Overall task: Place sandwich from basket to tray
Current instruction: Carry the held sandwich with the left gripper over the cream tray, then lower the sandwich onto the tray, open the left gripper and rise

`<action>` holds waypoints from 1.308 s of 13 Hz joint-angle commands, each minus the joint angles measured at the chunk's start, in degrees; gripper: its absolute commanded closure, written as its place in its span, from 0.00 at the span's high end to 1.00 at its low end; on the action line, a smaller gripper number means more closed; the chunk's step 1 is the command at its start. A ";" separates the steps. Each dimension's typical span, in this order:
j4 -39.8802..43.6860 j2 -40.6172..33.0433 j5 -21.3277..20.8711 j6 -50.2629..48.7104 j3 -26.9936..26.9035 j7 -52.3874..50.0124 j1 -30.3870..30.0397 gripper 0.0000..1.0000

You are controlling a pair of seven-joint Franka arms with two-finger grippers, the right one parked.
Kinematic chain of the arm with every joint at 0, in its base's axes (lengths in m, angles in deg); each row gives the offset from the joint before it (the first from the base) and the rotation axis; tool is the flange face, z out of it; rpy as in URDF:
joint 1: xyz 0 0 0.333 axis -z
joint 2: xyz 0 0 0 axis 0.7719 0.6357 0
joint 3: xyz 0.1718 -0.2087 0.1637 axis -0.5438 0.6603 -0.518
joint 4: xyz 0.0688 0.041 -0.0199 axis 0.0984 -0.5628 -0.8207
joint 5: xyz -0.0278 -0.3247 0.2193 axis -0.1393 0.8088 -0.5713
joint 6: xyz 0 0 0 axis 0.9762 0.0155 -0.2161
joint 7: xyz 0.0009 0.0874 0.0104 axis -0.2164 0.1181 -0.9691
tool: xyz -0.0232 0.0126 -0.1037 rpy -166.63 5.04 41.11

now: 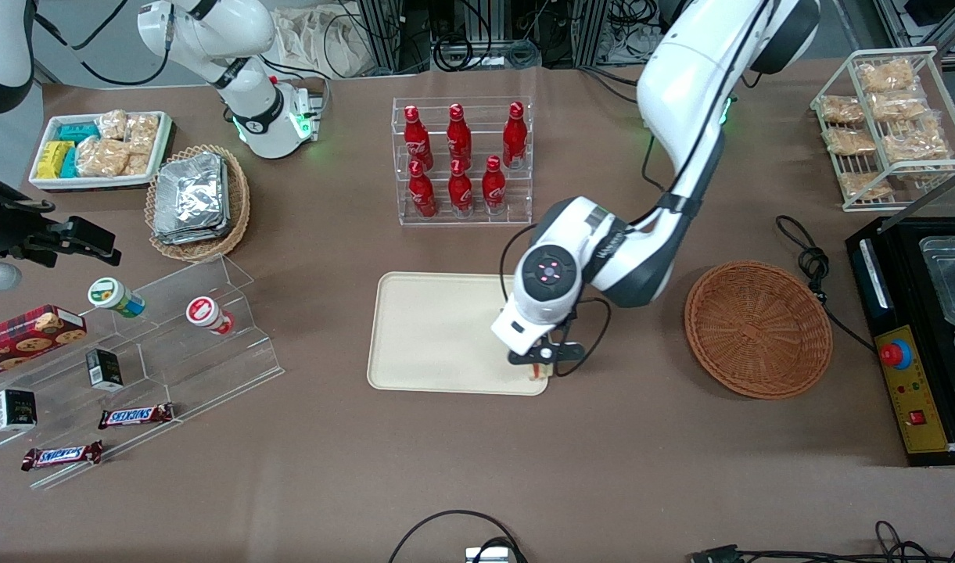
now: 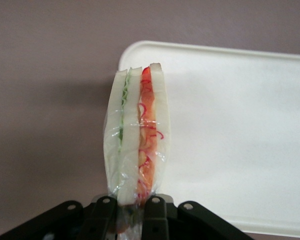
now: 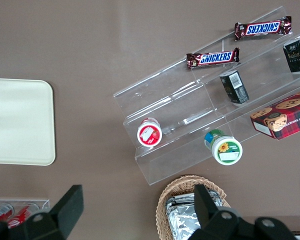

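Jaws of gripper (image 1: 541, 361) clamp sandwich (image 2: 136, 131) over tray (image 1: 434, 332) corner.

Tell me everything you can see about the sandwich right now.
The sandwich is a thin wedge of pale bread slices with a green layer and an orange-red layer between them, wrapped in clear film. It stands on edge, layered side facing the wrist camera, pinched at one end by the gripper, whose fingers are shut on it. It hangs over the corner of the cream tray nearest the front camera and the empty orange-brown basket. Whether it touches the tray cannot be told.
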 commanded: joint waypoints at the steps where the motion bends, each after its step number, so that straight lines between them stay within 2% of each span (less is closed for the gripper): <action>1: 1.82 3.92 -0.91 3.41 -0.34 1.92 1.54 0.00; 5: -0.20 4.20 -0.99 4.92 -0.34 1.83 2.07 0.00; 6: -0.03 3.94 -0.99 4.57 -0.34 1.13 2.07 0.81; 7: -0.11 3.41 -1.08 4.22 -0.43 0.87 1.72 1.00; 11: -0.29 -2.73 -0.46 -2.62 -1.30 -3.33 0.93 1.00; 14: -0.55 -8.79 -0.99 -11.05 -1.31 -3.27 -4.06 1.00; 15: -1.69 -10.81 -0.99 -12.38 -1.31 -3.27 -5.21 1.00; 17: -11.40 -17.65 -1.43 -10.47 -1.31 -1.96 -6.88 1.00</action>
